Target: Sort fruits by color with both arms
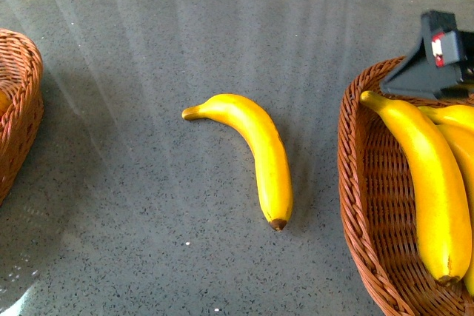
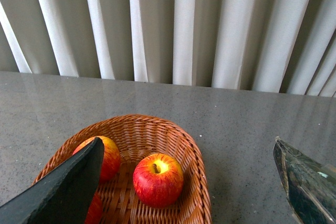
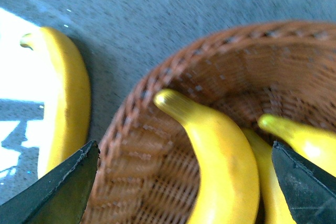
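Observation:
One yellow banana [image 1: 255, 149] lies loose on the grey table, mid front view; it also shows in the right wrist view [image 3: 68, 108]. A wicker basket [image 1: 363, 205] at the right holds several bananas [image 1: 422, 175]. My right gripper [image 1: 433, 64] hovers over that basket's far rim, open and empty, with a basket banana [image 3: 220, 161] below its jaws [image 3: 185, 144]. My left gripper [image 2: 188, 142] is open and empty above a second wicker basket [image 2: 173, 135]. That basket holds three red apples [image 2: 157, 179] [image 2: 107, 156], two partly hidden by a finger [image 2: 68, 187].
The left basket's rim [image 1: 18, 109] shows at the left edge of the front view. Grey curtains [image 2: 173, 24] hang behind the table's far edge. A patch of red [image 2: 94, 211] shows below the left finger.

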Controlling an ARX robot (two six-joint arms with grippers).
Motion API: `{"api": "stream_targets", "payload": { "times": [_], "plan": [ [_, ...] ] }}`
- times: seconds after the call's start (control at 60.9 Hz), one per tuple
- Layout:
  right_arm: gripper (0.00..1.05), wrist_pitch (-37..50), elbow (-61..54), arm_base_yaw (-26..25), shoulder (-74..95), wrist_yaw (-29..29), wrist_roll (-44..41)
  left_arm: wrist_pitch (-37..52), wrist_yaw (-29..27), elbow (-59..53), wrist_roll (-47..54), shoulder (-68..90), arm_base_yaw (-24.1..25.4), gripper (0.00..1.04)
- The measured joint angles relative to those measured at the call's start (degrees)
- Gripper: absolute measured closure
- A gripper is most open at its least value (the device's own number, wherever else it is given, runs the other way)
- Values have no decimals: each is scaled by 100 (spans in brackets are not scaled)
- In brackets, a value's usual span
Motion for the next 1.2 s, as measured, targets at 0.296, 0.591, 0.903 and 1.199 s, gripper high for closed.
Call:
{"api": "stream_targets", "payload": {
  "times": [0.296,0.591,0.903,1.199],
  "plan": [
    [9,-199,1386,1397,1152,94,-664,0,0,0,0,0,0,9],
    [9,-105,2009,1893,2671,844,-1453,0,0,0,2,0,0,9],
    [9,-208,2417,2059,3086,822,-1440,0,0,0,0,0,0,9],
    [46,-284,2430,2085,3233,789,-1355,-2,0,0,2,0,0,9]
  ]
}}
